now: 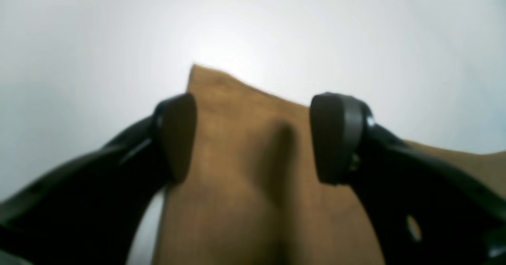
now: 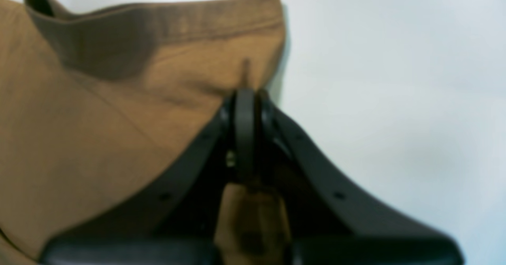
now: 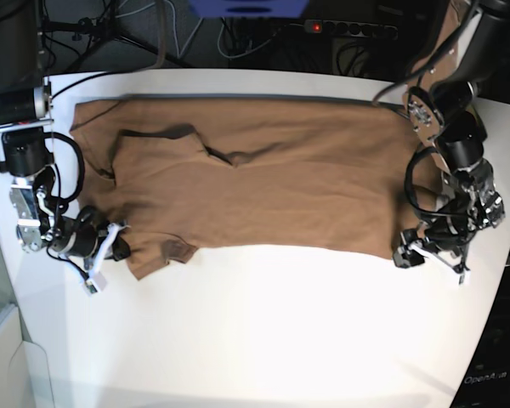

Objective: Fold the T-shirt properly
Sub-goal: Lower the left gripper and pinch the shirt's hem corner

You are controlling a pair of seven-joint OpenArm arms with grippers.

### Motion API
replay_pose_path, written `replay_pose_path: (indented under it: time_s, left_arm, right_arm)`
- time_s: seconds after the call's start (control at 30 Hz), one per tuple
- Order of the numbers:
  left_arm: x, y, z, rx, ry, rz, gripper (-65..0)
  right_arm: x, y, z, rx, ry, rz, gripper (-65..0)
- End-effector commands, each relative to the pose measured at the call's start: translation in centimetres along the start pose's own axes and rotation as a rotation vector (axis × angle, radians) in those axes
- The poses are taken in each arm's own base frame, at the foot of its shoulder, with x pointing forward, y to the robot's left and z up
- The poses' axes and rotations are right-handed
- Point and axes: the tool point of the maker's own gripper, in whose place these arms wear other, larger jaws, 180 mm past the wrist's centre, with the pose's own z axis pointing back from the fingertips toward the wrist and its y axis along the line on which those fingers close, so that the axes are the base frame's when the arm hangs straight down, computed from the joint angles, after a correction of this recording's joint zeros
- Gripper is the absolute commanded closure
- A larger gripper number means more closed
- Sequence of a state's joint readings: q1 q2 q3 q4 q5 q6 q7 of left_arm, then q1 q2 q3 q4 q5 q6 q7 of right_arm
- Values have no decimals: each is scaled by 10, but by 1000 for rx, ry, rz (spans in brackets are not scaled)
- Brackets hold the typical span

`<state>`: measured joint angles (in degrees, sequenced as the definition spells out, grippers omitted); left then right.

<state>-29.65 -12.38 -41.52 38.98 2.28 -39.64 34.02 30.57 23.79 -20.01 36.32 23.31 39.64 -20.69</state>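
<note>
The tan T-shirt [image 3: 263, 183] lies spread sideways across the white table [image 3: 263, 323], with one sleeve [image 3: 157, 251] at the near left. My right gripper [image 3: 117, 244] is shut on that sleeve's edge. In the right wrist view its fingertips [image 2: 245, 95] pinch the tan cloth [image 2: 99, 118] beside the hem. My left gripper [image 3: 406, 254] sits at the shirt's near right corner. In the left wrist view it [image 1: 255, 138] is open, its pads [image 1: 178, 138] straddling the cloth corner [image 1: 237, 178]. Whether they touch the cloth I cannot tell.
Cables and a power strip [image 3: 348, 27] run behind the table's far edge. The right arm's base [image 3: 17, 102] stands at the far left and the left arm's links [image 3: 450, 127] at the far right. Bare white tabletop fills the front half.
</note>
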Motion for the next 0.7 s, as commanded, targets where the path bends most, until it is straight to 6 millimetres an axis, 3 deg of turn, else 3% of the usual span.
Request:
replay_pose_path:
  time_s: [0.0,0.37,0.47,0.67]
  left_arm:
    - [25,3,5,2,-50,-14,-431]
    - [17,11,9,16,-32,-11,-431]
    - [37,13,18,36,-80,-45,-431]
    - [51,25,38,88,-91,-44,-431]
  right_arm:
    - [19,-9,7,-13,-39,18,-7]
    - [21,-9,7,-14,-42,19,-7]
    - [20,-9,7,-14,-40,19,-7]
    - [20,-9,7,-14,-42,20,-7]
